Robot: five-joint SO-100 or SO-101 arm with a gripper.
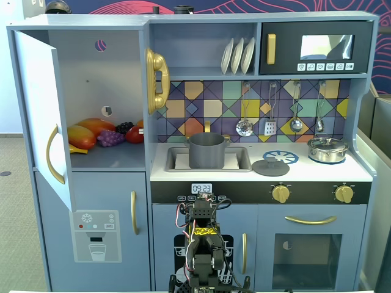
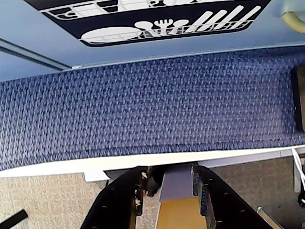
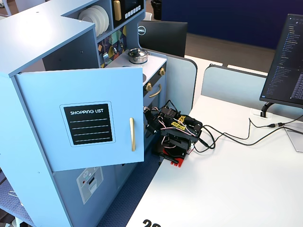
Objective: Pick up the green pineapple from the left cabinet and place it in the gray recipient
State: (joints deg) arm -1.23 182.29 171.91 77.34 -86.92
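The left cabinet (image 1: 91, 79) stands open, its blue door (image 1: 35, 110) swung out to the left; the door also shows in a fixed view (image 3: 80, 118). On its shelf lie an orange fruit (image 1: 91, 126), purple grapes (image 1: 110, 138) and a red fruit (image 1: 134, 135). I see no green pineapple; it is hidden or out of view. The gray recipient (image 1: 206, 150) stands in the sink. My arm (image 1: 203, 244) is folded low in front of the kitchen (image 3: 177, 132). In the wrist view my gripper (image 2: 167, 172) points down at the floor, jaws apart and empty.
A gray lid (image 1: 270, 166) and a shiny silver lidded pot (image 1: 327, 148) sit on the counter. The black microwave (image 1: 317, 47), plates (image 1: 238, 55) and hanging utensils (image 1: 269, 113) are above. A monitor (image 3: 284, 61) and cables (image 3: 236, 137) are on the white table. Blue carpet (image 2: 143, 109) lies below.
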